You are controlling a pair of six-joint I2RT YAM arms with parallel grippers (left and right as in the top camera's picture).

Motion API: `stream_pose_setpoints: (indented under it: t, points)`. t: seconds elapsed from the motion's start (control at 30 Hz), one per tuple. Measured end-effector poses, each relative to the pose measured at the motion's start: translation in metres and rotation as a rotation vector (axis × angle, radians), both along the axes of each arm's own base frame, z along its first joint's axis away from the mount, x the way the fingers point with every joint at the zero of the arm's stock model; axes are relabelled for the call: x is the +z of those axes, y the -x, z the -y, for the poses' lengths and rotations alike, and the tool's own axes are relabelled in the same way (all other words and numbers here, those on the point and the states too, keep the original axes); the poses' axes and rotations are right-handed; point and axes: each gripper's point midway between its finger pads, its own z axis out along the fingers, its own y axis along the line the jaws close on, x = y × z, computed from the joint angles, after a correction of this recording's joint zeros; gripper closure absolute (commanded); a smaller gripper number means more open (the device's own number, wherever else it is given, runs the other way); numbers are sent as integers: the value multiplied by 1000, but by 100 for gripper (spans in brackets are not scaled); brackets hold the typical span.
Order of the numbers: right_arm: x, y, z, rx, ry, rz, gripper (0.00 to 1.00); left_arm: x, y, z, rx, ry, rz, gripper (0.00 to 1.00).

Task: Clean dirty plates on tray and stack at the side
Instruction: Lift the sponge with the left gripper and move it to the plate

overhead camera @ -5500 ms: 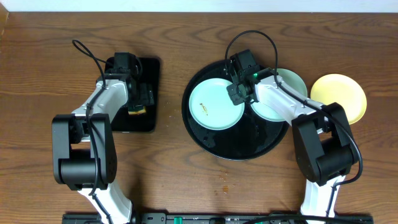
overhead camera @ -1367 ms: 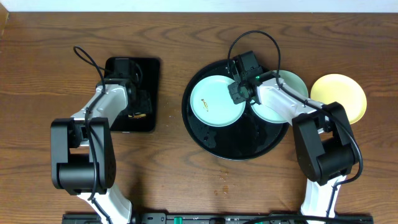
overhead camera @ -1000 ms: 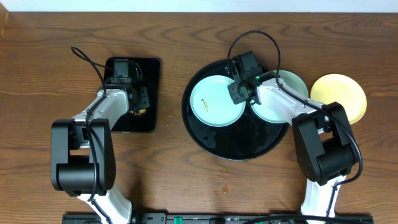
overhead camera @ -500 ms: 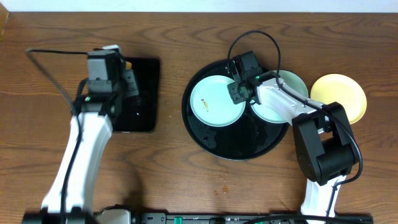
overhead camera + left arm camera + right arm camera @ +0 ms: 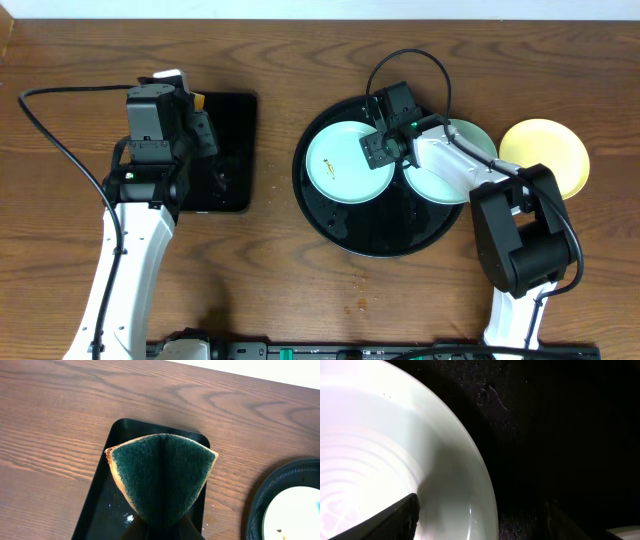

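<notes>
Plate [image 5: 345,160], pale blue, brown-smeared, on tray [image 5: 385,232]; right gripper [image 5: 375,152] splayed over rim, left gripper [image 5: 203,130] clenched on sponge [image 5: 162,475].

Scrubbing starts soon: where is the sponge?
In the left wrist view, the sponge is folded in the left hand over the rectangular black tray, left of the round tray.

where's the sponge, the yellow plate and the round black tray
sponge [image 5: 162,477], left wrist view, middle of its green face
yellow plate [image 5: 545,155], overhead view, its centre
round black tray [image 5: 385,228], overhead view, bare floor
</notes>
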Motion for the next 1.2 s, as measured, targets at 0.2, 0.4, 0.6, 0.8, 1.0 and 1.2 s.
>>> stream_pose_setpoints:
  t: [0.2, 0.4, 0.6, 0.8, 1.0, 1.2]
  points:
    - [0, 0, 0, 1, 0, 1, 20, -4, -3, 0, 0, 0, -6, 92]
    - [0, 0, -2, 5, -3, 4, 80, -7, -4, 0, 0, 0, -13, 92]
    - [2, -1, -3, 5, -10, 7, 99, -10, -2, 0, 0, 0, -30, 93]
    - [2, -2, -1, -11, -11, 8, 99, -26, -6, 1, -4, 4, -70, 93]
    - [2, -2, -1, -31, -15, 7, 99, -58, -9, 7, -29, 31, -160, 93]
    - [2, -2, 1, -61, -16, 6, 99, -76, -12, 14, -55, 66, -294, 93]
